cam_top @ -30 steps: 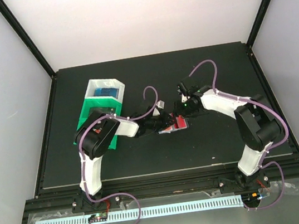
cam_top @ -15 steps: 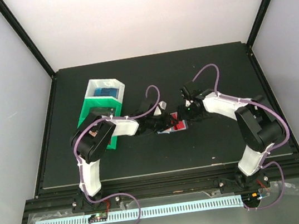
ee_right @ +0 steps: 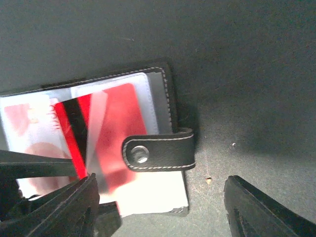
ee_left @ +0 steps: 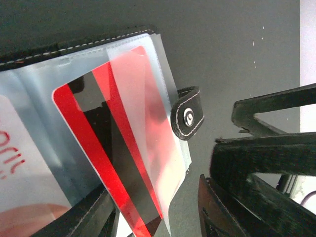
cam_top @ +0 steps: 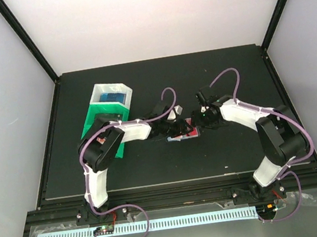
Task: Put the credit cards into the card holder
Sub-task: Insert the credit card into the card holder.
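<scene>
We see the black tabletop [cam_top: 153, 161] carrying everything, with the green tray [cam_top: 95, 125] and the white tray [cam_top: 113, 94] at its back left. Both arms reach toward the middle, where the card holder [cam_top: 183, 134] lies spread open and flat, well apart from the trays. The right hand [ee_right: 163, 207] stands wide open over the holder's edge and grips nothing. The left hand [ee_left: 153, 219] is parted too, with the end of the red card [ee_left: 133, 148] between its fingers; we cannot tell whether either finger touches it. The card sits tilted, partly inside a clear sleeve, its striped end sticking out. The snap strap [ee_right: 158, 153] lies folded over the sleeve.
</scene>
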